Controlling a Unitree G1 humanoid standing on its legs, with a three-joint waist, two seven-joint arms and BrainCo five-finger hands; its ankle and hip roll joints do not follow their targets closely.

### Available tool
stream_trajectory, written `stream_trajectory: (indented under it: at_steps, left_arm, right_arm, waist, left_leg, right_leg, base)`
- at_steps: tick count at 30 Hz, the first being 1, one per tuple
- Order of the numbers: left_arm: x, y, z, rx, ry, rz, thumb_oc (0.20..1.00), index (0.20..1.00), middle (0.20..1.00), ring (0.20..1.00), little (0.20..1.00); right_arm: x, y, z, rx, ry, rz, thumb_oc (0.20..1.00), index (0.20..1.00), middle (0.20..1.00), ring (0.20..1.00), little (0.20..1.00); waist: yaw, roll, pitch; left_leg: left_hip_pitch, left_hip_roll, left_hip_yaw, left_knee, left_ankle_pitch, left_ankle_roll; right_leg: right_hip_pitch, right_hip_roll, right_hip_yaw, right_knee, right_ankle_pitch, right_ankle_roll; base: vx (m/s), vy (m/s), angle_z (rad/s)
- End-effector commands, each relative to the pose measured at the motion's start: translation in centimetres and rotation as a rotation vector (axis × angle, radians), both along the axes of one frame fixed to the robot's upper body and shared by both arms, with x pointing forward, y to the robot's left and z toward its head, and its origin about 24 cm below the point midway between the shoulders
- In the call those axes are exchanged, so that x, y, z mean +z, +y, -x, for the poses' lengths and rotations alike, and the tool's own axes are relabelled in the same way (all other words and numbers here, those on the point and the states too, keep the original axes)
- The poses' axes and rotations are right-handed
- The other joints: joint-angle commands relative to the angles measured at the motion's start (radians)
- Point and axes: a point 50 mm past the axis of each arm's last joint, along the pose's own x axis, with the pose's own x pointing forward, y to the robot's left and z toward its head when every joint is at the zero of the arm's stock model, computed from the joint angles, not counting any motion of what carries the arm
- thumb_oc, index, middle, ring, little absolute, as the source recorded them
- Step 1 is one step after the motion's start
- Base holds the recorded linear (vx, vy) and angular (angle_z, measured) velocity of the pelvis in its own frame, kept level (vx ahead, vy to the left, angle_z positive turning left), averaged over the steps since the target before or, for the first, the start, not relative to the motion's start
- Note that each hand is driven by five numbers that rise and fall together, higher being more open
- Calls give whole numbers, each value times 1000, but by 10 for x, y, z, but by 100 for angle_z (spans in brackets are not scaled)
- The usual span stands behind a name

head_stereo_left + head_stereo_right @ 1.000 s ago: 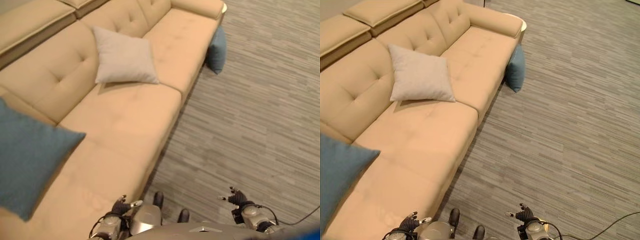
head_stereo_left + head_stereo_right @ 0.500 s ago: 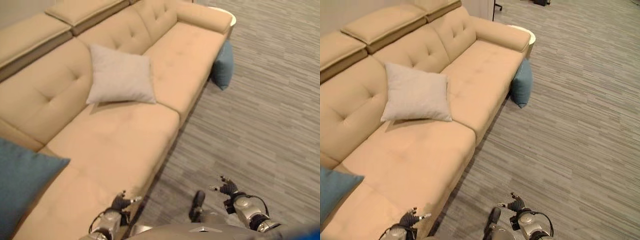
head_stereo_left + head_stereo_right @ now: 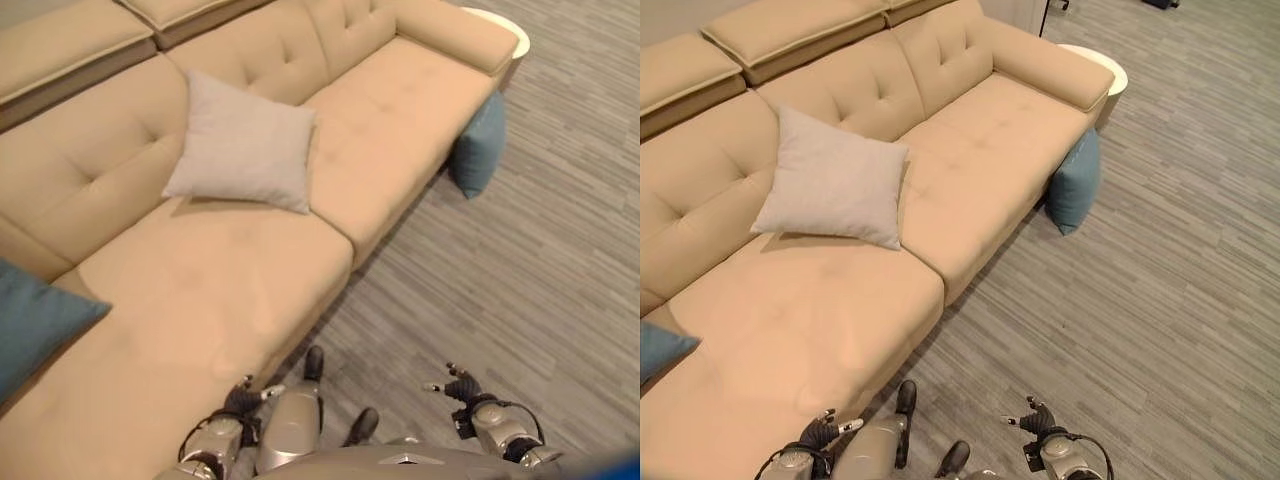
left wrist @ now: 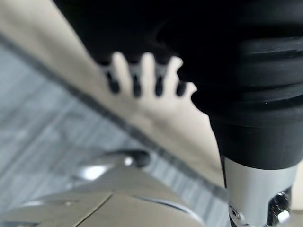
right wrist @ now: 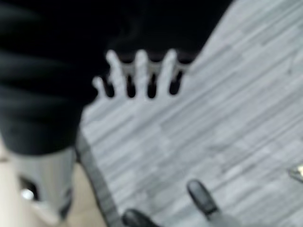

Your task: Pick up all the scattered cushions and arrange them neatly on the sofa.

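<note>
Leaning square blue cushion (image 3: 1076,181), tufted sofa (image 3: 970,130)

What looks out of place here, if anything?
One blue cushion stands on the floor, leaning against the sofa front near the armrest instead of lying on the seat. The grey cushion lies on the seat against the backrest, and another blue cushion sits on the sofa's near end. Both hands are empty.

tan sofa (image 3: 970,140); pale grey cushion (image 3: 832,182); blue cushion (image 3: 1074,183); grey striped floor (image 3: 1160,280).
</note>
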Motion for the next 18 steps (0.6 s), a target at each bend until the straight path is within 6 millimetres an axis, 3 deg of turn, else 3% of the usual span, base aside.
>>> stream_trajectory:
  at_steps: [1,3,6,8,11,14,16,17,18]
  left_arm:
    - [4,-1,-12,-29,-34,-7,1000,1000,1000,1000,1000]
    - [5,3,-13,-11,-41,-9,1000,1000,1000,1000,1000]
    - [8,5,-20,-33,-57,-22,1000,1000,1000,1000,1000]
    - [10,5,-24,-44,-69,-26,1000,1000,1000,1000,1000]
    - [11,4,-27,-62,-83,-28,1000,1000,1000,1000,1000]
    - [13,2,-33,-78,-95,-31,1000,1000,1000,1000,1000]
    - [14,1,-36,-80,-104,-30,1000,1000,1000,1000,1000]
    - [12,0,-33,-63,-94,-20,1000,1000,1000,1000,1000]
    - [12,0,-32,-63,-94,-20,1000,1000,1000,1000,1000]
  right_arm:
    - [8,6,-20,31,-76,-12,1000,1000,1000,1000,1000]
    - [9,10,-23,54,-78,-14,1000,1000,1000,1000,1000]
    - [12,13,-30,68,-102,-17,1000,1000,1000,1000,1000]
    - [12,14,-31,69,-102,-21,1000,1000,1000,1000,1000]
    - [14,13,-33,82,-113,-23,1000,1000,1000,1000,1000]
    - [15,11,-35,77,-121,-20,1000,1000,1000,1000,1000]
    - [15,11,-35,75,-122,-22,1000,1000,1000,1000,1000]
    - [13,9,-31,64,-103,-18,1000,1000,1000,1000,1000]
    - [13,9,-30,64,-103,-18,1000,1000,1000,1000,1000]
  waist:
    - [42,-35,-10]
    - [67,-32,-4]
    - [42,-9,8]
    - [35,-5,4]
    - [16,-9,5]
    - [-26,-2,9]
    - [-35,-2,10]
    - [-37,-15,-5]
    - [-38,-14,-4]
  left_leg:
    - [45,-57,-58,66,-108,-36]
    - [94,-75,-85,67,-150,6]
    - [139,-76,-148,60,-166,34]
    - [169,-81,-189,46,-179,36]
    - [201,-83,-261,42,-204,20]
    - [231,-80,-346,52,-224,4]
    - [240,-77,-365,61,-230,-2]
    - [259,-71,-404,85,-238,-18]
    - [260,-71,-406,85,-239,-18]
  right_leg:
    - [-45,-85,73,129,40,92]
    - [-106,-159,57,330,104,144]
    - [-195,-160,130,524,145,150]
    - [-227,-153,160,487,142,133]
    - [-272,-171,233,285,149,119]
    - [-315,-138,397,145,175,125]
    - [-324,-137,405,143,183,130]
    - [-283,-143,349,146,172,129]
    - [-281,-142,347,145,172,128]
  base:
    - [454,233,14]
    - [342,226,15]
    - [305,143,26]
    - [346,20,103]
    - [347,-83,73]
    - [319,-85,94]
    - [287,-106,129]
    - [267,-138,146]
    - [367,-181,145]
